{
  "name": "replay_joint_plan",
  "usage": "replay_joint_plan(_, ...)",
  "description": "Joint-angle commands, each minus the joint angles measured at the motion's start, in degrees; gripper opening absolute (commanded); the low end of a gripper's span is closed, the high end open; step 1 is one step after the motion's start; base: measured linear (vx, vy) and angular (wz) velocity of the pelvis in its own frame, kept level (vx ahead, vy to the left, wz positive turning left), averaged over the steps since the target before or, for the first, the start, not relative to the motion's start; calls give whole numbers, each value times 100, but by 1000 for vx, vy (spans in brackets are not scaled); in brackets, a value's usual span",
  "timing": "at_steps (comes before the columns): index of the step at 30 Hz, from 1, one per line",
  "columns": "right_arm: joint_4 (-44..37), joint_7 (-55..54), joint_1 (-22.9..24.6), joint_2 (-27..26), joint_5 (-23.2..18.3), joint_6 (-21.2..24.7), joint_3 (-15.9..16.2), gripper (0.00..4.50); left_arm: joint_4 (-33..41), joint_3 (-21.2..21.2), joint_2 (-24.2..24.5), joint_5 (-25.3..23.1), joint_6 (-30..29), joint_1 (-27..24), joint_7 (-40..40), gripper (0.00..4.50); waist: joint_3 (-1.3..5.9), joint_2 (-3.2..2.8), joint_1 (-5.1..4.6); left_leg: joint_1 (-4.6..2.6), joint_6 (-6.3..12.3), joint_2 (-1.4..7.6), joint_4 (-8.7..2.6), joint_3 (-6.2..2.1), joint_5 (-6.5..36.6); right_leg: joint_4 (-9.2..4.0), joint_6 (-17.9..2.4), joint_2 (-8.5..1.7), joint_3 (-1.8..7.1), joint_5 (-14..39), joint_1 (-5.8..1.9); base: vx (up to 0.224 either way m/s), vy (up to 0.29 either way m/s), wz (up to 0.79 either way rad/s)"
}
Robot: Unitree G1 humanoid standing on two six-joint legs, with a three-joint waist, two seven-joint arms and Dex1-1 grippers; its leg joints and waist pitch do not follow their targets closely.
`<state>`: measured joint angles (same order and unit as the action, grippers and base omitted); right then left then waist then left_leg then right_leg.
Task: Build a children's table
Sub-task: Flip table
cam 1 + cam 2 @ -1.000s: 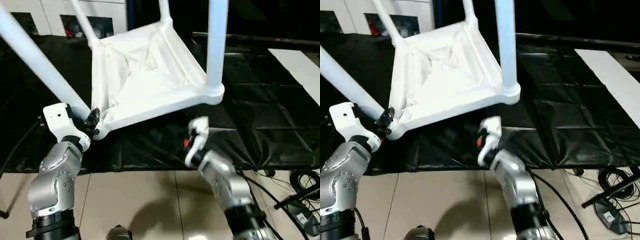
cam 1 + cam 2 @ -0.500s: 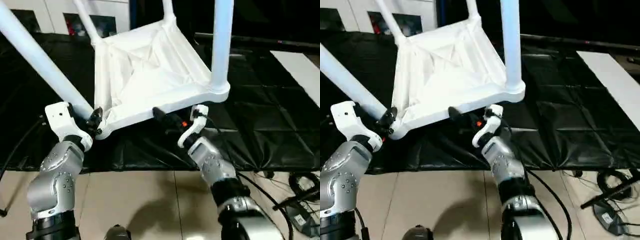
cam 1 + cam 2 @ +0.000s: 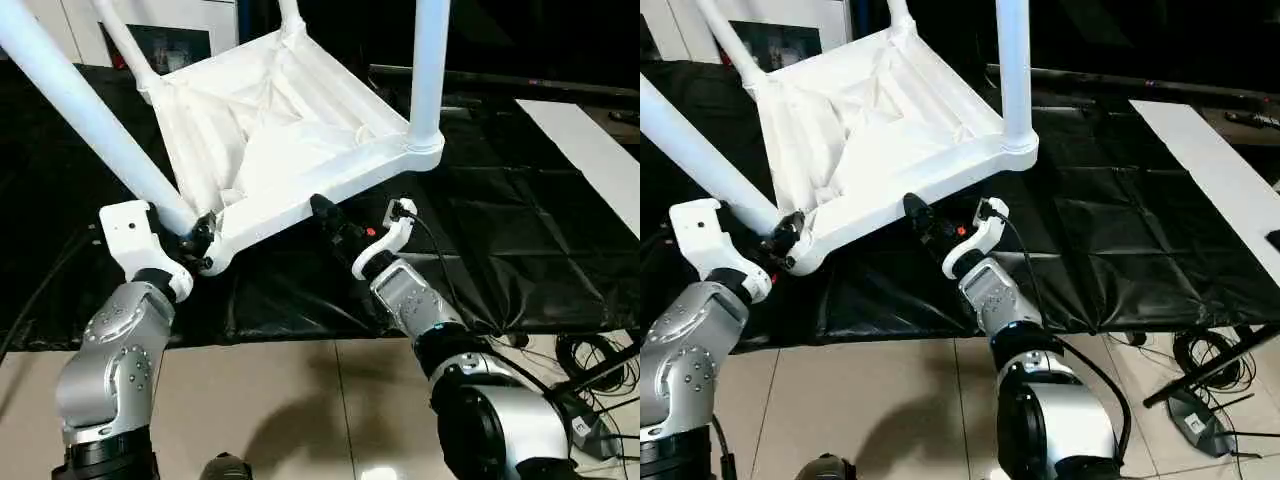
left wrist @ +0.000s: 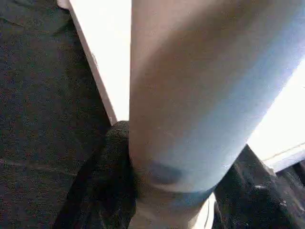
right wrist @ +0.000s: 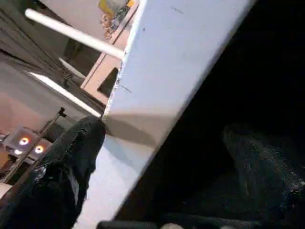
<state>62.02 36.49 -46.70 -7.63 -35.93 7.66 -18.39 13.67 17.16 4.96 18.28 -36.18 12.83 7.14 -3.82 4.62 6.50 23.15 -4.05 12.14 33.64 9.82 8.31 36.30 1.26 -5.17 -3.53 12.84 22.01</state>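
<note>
While upturned over the black mat (image 3: 520, 250), children's table (image 3: 270, 130) tilts, legs up. Left gripper (image 3: 200, 240) pinching near corner leg (image 3: 90, 110) at its socket; right gripper (image 3: 325, 215) spread wide around front rim. Probably light, stiff, slick plastic; best held at rim and sockets.

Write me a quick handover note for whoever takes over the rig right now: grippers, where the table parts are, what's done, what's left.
Left gripper: closed around the base of the near-left leg, at its corner socket.
Right gripper: open, fingers at the near rim of the tabletop, one finger against the rim, not clamped.
Table: upside down and tilted above the black mat, all four legs seated in their sockets; near-right leg stands upright.
Done: legs fitted.
Left: probably get a right-hand grip on the rim, then turn the table onto its legs.
</note>
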Motion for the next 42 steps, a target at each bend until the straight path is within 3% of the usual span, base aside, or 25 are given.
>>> replay_joint_plan(1,-46,222,-295,-172,-99,-127,-76,450,220,-74,-77,347,87,46,196,208,482,-41,49,-189,188,119,-338,29,405,-265,-1248,-256,169,-617,-229,0,0,0)
replay_joint_plan(8,51,610,-281,-87,-233,-56,-275,450,106,-59,166,376,154,54,473,208,479,-18,110,-210,96,117,-350,33,484,-264,-1233,-248,166,-532,-216,0,0,0)
replay_joint_plan(15,400,593,-354,14,-160,72,-343,450,221,-214,535,746,57,-97,1331,208,478,-11,177,-228,-16,110,-359,42,525,-258,-1241,-246,167,-472,-193,0,0,0)
replay_joint_plan(21,688,279,-460,28,-91,77,-457,450,252,-391,830,841,90,-197,1873,208,446,17,230,-250,-239,130,-415,40,1005,-290,-1112,-270,168,150,-154,0,0,0)
replay_joint_plan(22,740,165,-477,25,-135,61,-532,450,249,-416,881,824,106,-210,1942,208,436,48,228,-227,-327,125,-441,28,1167,-302,-1018,-283,175,342,-166,0,0,0)
replay_joint_plan(25,793,42,-513,12,-319,50,-763,450,287,-461,932,798,109,-244,2017,208,432,60,216,-236,-410,130,-450,23,1343,-313,-948,-288,181,464,-149,0,0,0)
replay_joint_plan(27,846,-112,-547,14,-518,67,-999,432,339,-487,898,750,119,-287,1981,208,439,69,212,-234,-418,128,-443,22,1365,-310,-922,-291,184,445,-146,0,0,0)
replay_joint_plan(30,891,-133,-561,15,-587,44,-1099,404,370,-514,879,755,138,-330,1988,208,444,76,212,-221,-394,126,-435,25,1276,-299,-928,-280,180,337,-150,0,0,0)
replay_joint_plan(35,882,-65,-551,1,-545,74,-1131,361,370,-558,888,734,181,-353,2016,208,455,56,215,-215,-377,120,-422,24,1109,-278,-956,-270,172,137,-159,0,0,0)
replay_joint_plan(42,901,-57,-570,2,-443,71,-1138,302,311,-584,932,673,262,-318,2006,208,449,58,215,-217,-410,124,-433,22,1231,-291,-951,-273,175,271,-156,0,0,0)
